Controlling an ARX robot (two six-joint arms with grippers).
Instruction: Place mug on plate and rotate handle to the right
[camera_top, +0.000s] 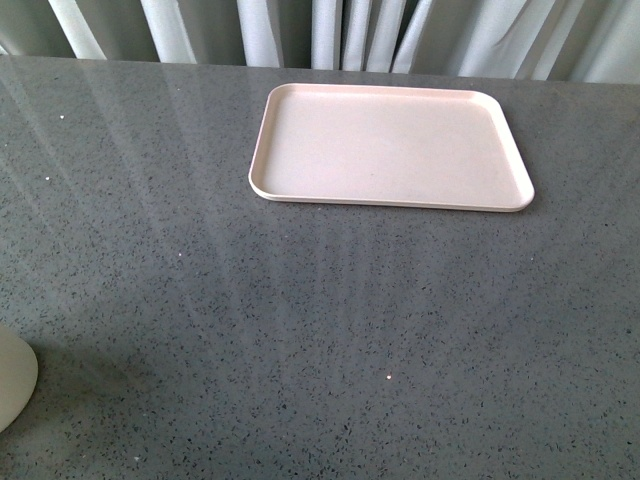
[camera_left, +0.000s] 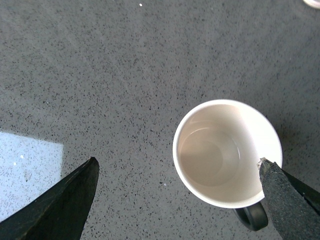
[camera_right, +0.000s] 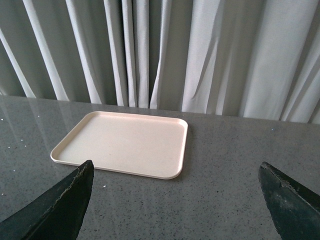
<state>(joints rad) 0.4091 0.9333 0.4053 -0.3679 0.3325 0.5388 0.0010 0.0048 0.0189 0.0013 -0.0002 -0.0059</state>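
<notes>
Mug (camera_left: 220, 155) upright on grey table (camera_left: 100, 75).
Left gripper (camera_left: 177, 169) spread above it; right gripper (camera_right: 176, 169) spread, facing the plate (camera_right: 125, 142).

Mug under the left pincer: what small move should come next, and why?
Probably slide the open left pincer sideways until the mug sits midway between its fingers. Right now one finger overlaps the mug's rim near the handle, so lowering would likely hit it. The plate is bare.

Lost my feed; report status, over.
Left gripper open, right gripper open. Mug upright on table beneath left gripper, ungrasped. Plate bare, nothing blocking.
</notes>
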